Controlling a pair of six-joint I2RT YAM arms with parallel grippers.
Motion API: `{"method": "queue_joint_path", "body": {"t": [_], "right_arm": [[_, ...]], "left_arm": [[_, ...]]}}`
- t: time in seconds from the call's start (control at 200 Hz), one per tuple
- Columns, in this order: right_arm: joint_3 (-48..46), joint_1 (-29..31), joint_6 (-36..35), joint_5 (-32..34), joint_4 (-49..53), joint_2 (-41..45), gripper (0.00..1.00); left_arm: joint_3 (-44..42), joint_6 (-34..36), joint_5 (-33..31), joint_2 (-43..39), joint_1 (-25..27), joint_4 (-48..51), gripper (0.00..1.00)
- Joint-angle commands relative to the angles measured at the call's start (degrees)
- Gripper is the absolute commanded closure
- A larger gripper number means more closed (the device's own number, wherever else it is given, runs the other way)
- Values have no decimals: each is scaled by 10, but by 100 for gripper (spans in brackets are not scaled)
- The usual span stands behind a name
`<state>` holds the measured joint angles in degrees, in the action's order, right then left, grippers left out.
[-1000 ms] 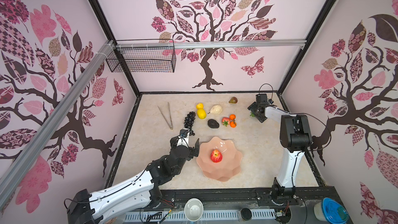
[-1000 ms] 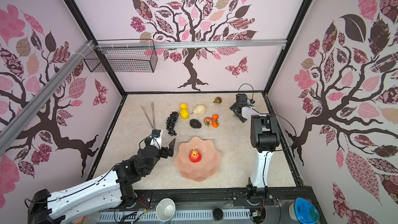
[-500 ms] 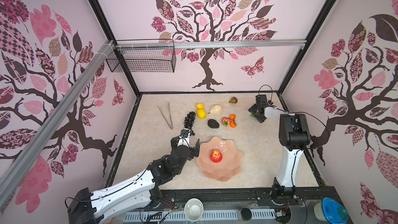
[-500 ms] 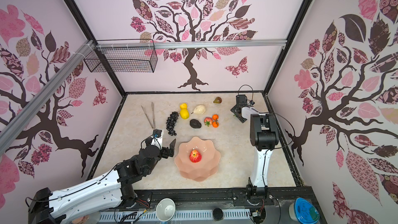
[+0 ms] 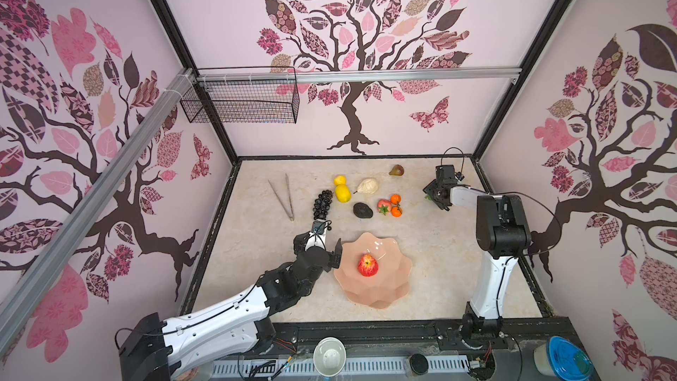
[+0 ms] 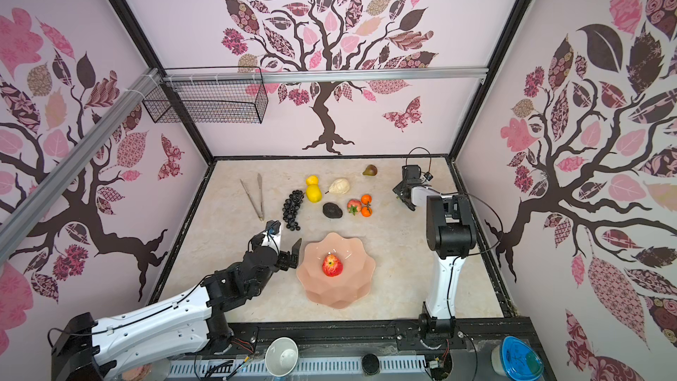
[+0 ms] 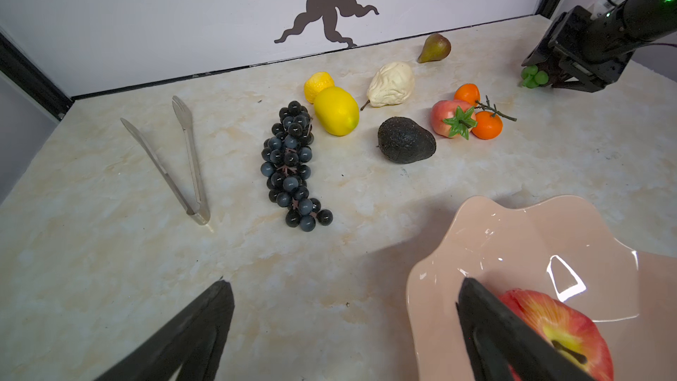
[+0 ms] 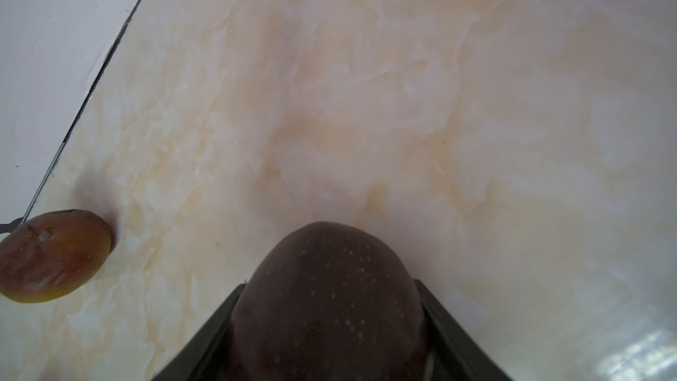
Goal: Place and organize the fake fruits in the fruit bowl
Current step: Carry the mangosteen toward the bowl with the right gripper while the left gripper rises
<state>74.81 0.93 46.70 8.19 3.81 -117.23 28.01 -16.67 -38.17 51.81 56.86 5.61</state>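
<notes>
One red apple sits in the fruit bowl. Loose on the table: one grape bunch, two lemons, one avocado, two oranges. Left hand spread wide beside the bowl; right hand straddles one mangosteen, pinched or not, can't tell.

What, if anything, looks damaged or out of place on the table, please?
The cream pear looks crumpled, its skin wrinkled and dented, unlike the smooth lemon near it. The metal tongs lying beside the grape bunch are no fruit. Nothing looks spilled.
</notes>
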Motion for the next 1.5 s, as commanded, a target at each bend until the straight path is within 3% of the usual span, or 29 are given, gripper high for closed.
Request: {"method": "queue_joint_path", "body": {"t": [0.0, 0.315, 0.68, 0.975, 1.145, 1.281, 1.496], "right_arm": [[-19, -4, -1, -14, -9, 41, 35], [-48, -4, -3, -52, -19, 81, 39], [-177, 13, 62, -220, -87, 223, 40], [-292, 108, 139, -287, -133, 340, 40], [-336, 166, 168, -287, -138, 403, 40], [-359, 206, 181, -290, -138, 448, 41], [-384, 268, 198, -277, -137, 500, 41]], "left_arm": [[8, -3, 6, 6, -3, -10, 2], [7, 2, 23, 18, -3, -22, 2], [34, 25, 187, 69, -3, -83, 2], [99, 44, 246, 154, -3, -145, 4], [114, 75, 274, 206, -3, -205, 5], [106, 103, 332, 225, -9, -240, 5], [83, 111, 374, 221, -14, -279, 17]]}}
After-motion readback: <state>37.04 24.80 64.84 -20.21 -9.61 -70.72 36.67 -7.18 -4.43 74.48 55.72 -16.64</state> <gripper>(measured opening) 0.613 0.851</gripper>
